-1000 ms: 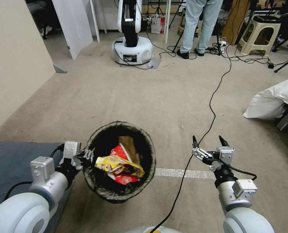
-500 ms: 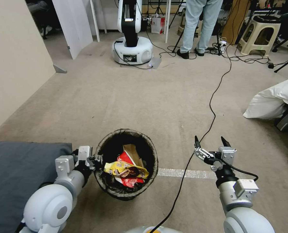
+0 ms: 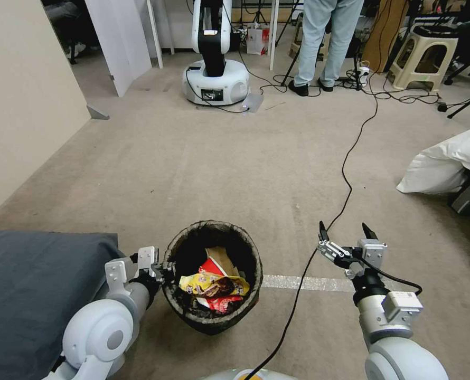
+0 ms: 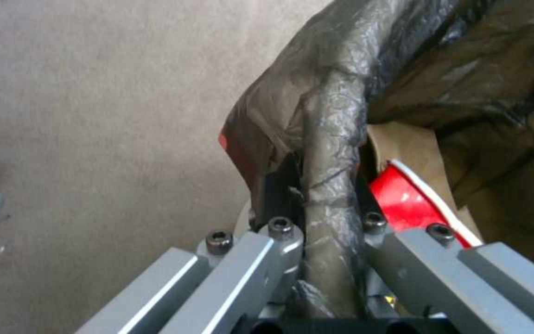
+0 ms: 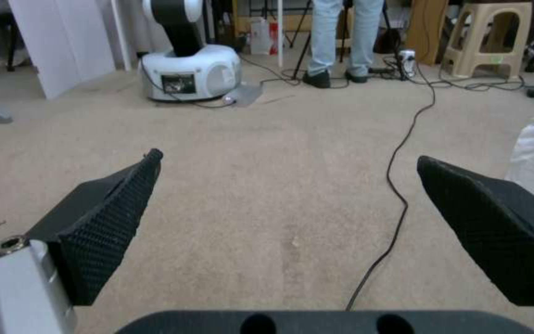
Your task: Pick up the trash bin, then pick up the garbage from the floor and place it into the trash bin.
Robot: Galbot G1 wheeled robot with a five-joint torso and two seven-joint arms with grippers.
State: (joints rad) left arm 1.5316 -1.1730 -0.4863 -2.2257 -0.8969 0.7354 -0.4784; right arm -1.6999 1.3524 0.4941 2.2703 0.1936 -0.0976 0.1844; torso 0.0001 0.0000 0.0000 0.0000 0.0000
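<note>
Our left hand grips the trash bin's rim; our right hand waits spread wide.

Our left hand [image 3: 161, 269] is clamped on the bag-covered rim of the trash bin [image 3: 212, 322], one finger inside and one outside, as the left wrist view shows [image 4: 332, 260]. The garbage [image 3: 214, 285] lies inside it: a yellow snack packet, red-and-white wrappers, a tan paper bag. Our right hand [image 3: 346, 235] hovers over the beige carpet [image 3: 219, 158], fingers far apart, grasping nothing. A black cable [image 3: 346, 174] crosses the floor near it; a grey cushion [image 3: 29, 285] sits at our left.
</note>
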